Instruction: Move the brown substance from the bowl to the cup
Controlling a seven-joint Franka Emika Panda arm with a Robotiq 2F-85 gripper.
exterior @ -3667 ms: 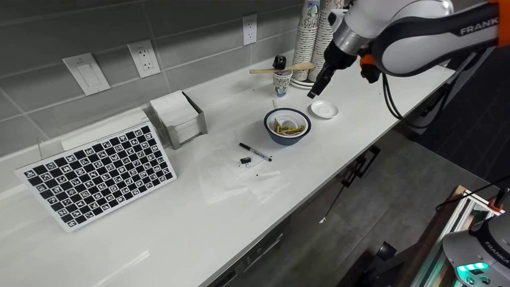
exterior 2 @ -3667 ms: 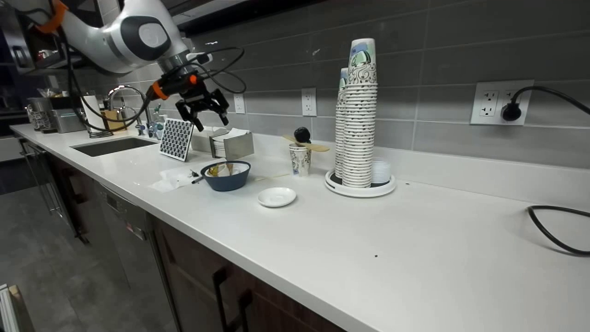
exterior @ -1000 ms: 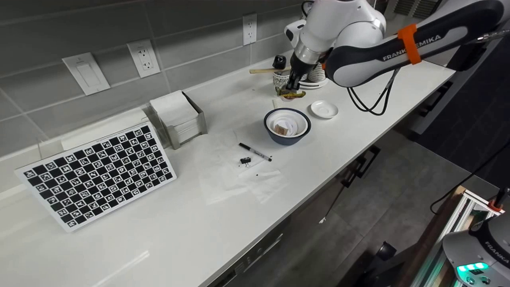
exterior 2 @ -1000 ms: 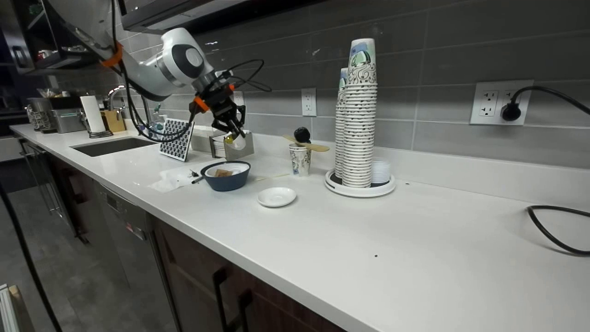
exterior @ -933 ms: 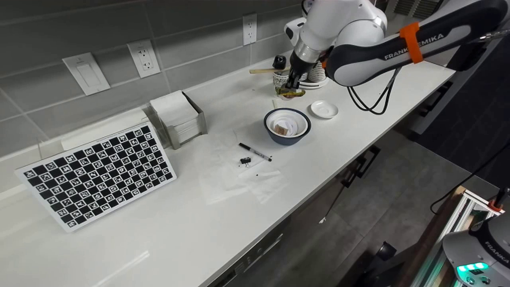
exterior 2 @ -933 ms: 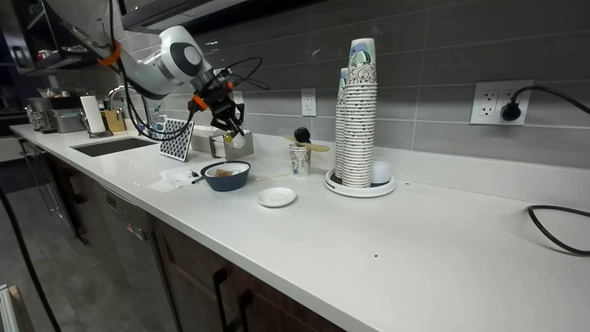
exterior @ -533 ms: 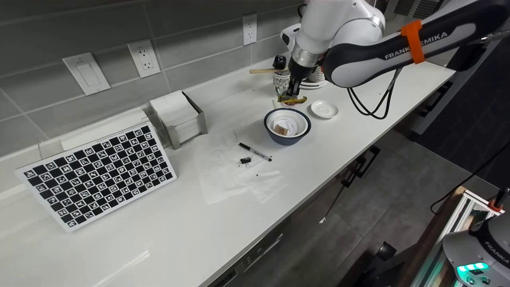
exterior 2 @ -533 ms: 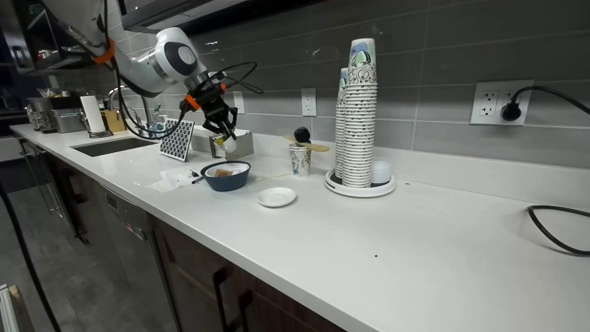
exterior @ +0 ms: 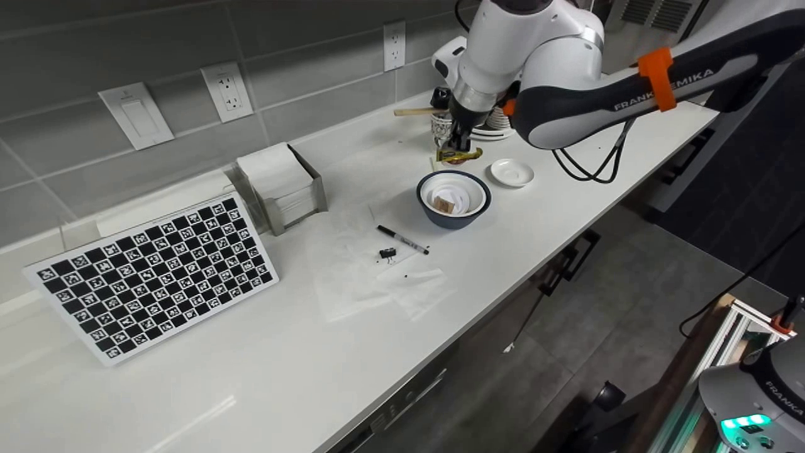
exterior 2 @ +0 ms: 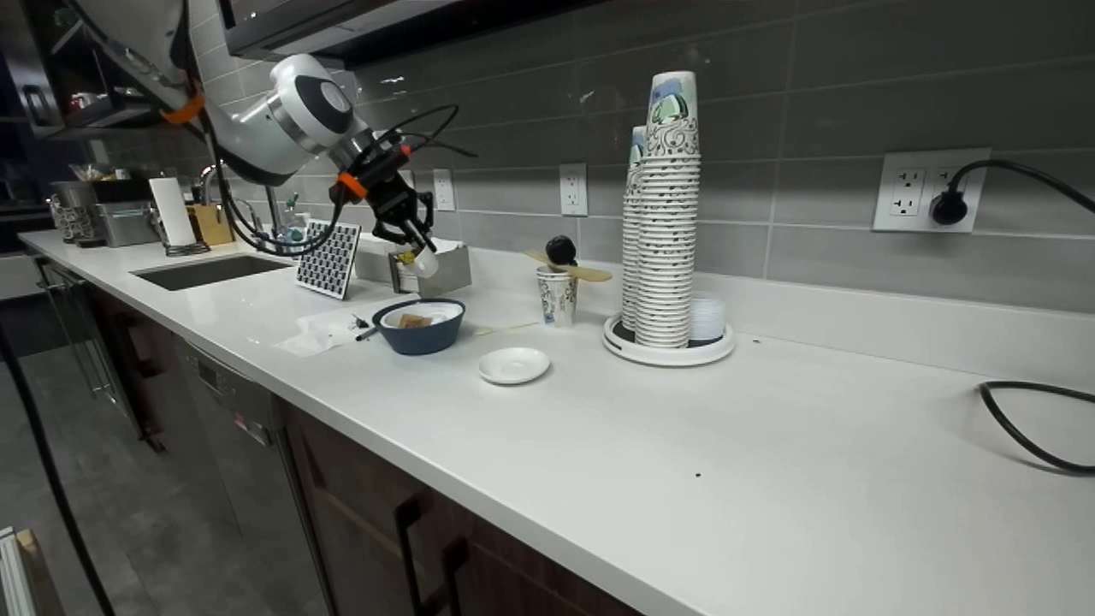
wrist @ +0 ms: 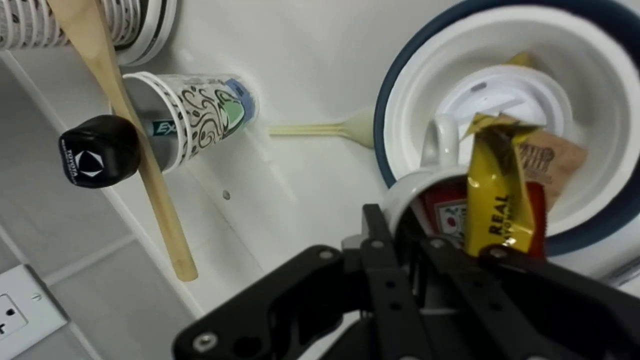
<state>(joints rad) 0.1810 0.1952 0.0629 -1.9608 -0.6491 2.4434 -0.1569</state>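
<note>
My gripper (wrist: 394,227) is shut on the wall of a small white cup with a handle (wrist: 399,194), one finger outside and one inside. The cup is tilted and raised clear of the counter near the bowl. A yellow packet (wrist: 492,195) and red sauce packets (wrist: 442,202) sit in it. The dark blue bowl (exterior: 449,221), with a white bowl inside, holds a brown packet (wrist: 560,162) and a white lid. The brown substance as loose matter is out of view. A patterned paper cup (exterior 2: 558,299) stands near the wall; which cup the task names I cannot tell.
A wooden spoon (exterior 2: 592,274) and a black cap-like object (wrist: 90,150) rest on the paper cup. Nearby are tall cup stacks (exterior 2: 669,257), a white saucer (exterior 2: 513,366), a pale utensil (wrist: 310,130), a marker (exterior: 402,240), a napkin holder (exterior: 277,176) and a checkered board (exterior: 157,277).
Several seconds ago the gripper was open and the packets were in the bowl; now it grips the white cup, lifted out. Over the last second the arm has shifted only slightly.
</note>
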